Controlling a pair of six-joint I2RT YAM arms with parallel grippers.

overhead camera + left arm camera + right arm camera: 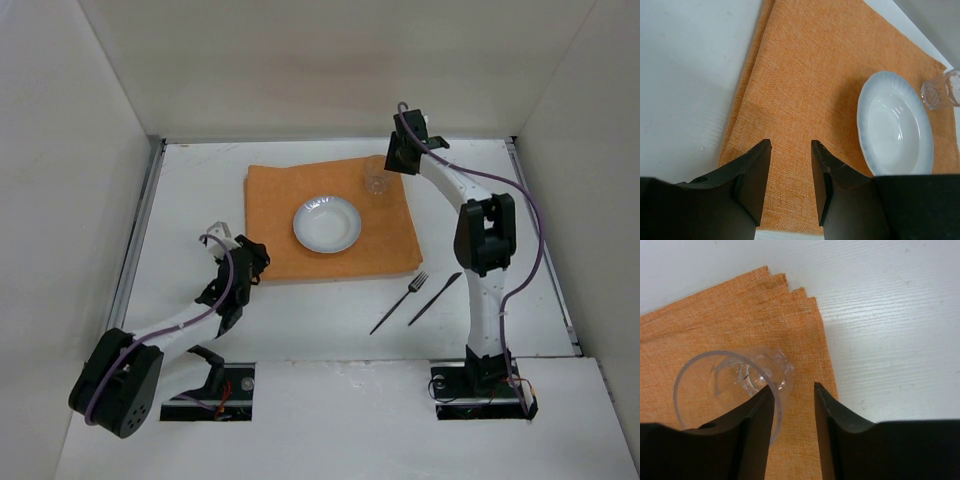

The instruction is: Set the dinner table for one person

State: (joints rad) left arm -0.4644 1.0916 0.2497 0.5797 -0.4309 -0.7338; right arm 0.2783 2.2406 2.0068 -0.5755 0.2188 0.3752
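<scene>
Top external view: the white desk (190,200) has metal rails along its sides and carries everything. Nearest, the left hand (791,145) hangs over the near left corner of an orange cloth (275,195). The left wrist view shows its jaws partly apart with only cloth between them, holding nothing. To the right, a fork (400,302) and a knife (435,298) lie slanted, side by side, on bare desk just off the cloth's near right corner, the fork on the left. A white plate (327,223) sits in the middle of the cloth. Farther back, a clear glass (377,184) stands upright near the cloth's far right corner. The right hand (794,387) is over it with its jaws apart. One finger overlaps the rim, and no pinch shows.
</scene>
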